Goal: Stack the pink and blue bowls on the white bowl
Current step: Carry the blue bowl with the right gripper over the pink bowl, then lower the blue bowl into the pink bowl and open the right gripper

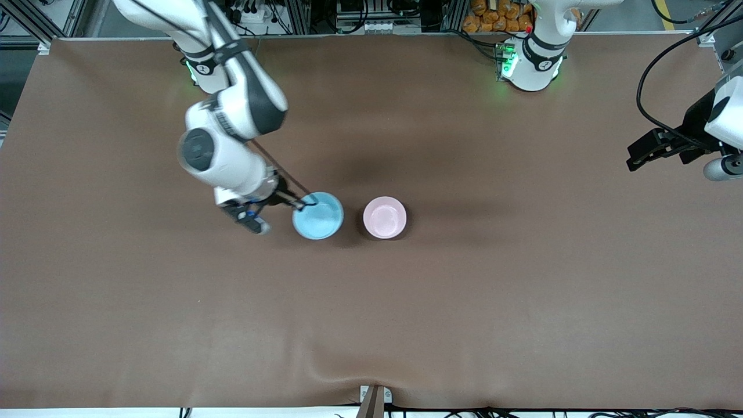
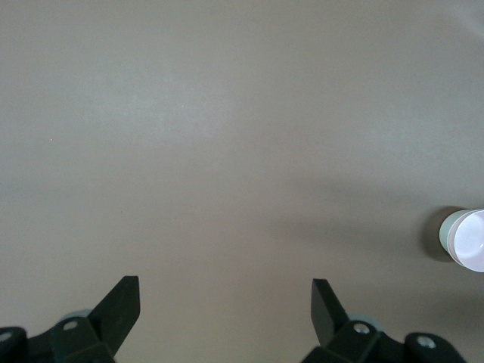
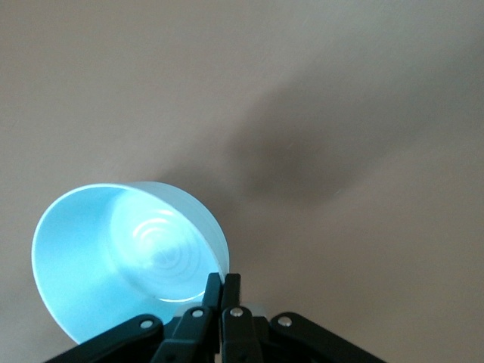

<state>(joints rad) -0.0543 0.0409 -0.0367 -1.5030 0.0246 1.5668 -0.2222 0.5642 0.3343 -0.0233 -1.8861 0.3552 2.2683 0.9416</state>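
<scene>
The pink bowl point(image 1: 384, 217) sits in the middle of the table point(image 1: 406, 313), with the blue bowl held in the air beside it, toward the right arm's end. In the front view the pink bowl looks like a single bowl, but the left wrist view shows a pale band around its outside, so it may already sit nested in the white bowl; that cannot be settled, and no white bowl stands apart anywhere. The right gripper point(image 1: 303, 204) is pressed together on the blue bowl's rim at the edge toward its own arm, one finger inside and one outside; the right wrist view shows the bowl point(image 3: 128, 257) hanging tilted from that pinch, clear of the table. The step in hand looks like carrying blue over to pink. Doing it well probably means keeping the base clear of pink's rim, levelling the bowl, centring it over pink, then lowering before letting go, since a one-sided rim pinch can let a light bowl swing or slip. The left gripper point(image 1: 644, 154) waits with fingers spread above the table's edge at its own arm's end.
</scene>
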